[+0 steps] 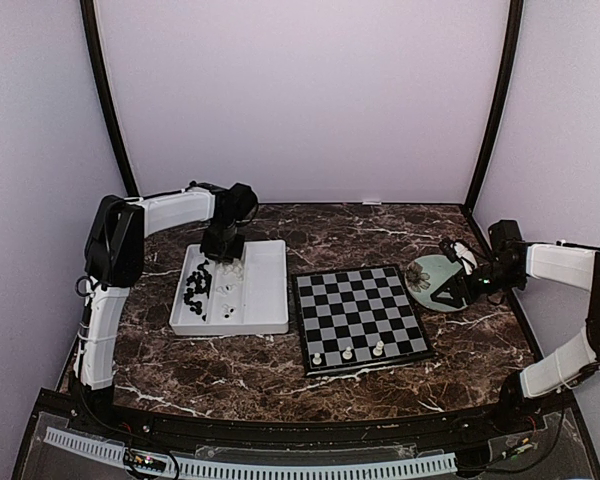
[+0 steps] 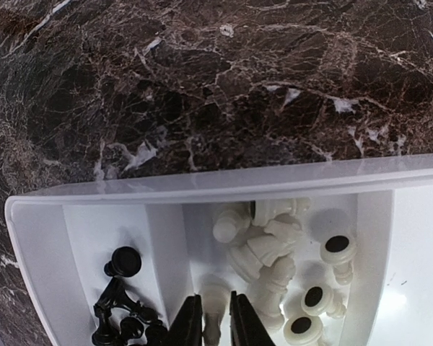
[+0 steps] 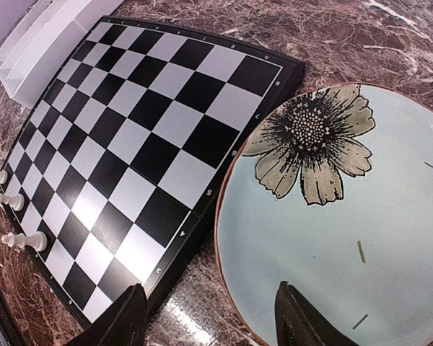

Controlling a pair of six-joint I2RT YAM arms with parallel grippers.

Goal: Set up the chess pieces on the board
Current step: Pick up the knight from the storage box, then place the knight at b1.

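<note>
Left gripper: centre-left of the overhead view, over the white tray; jaws closed against one white piece.
Tray: black chess pieces in the left compartment, white chess pieces beside them.
Chessboard: centre; three white figures on its bottom row.
Right gripper: centre-right, jaws wide apart, above the left rim of the flowered green plate.

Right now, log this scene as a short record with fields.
board: three white pieces along its near edge, other squares bare
tray: black pieces in one compartment, white pieces in the next
left gripper: in the tray, a white piece between its fingers; grip unclear
right gripper: open, above the plate rim near the board
</note>
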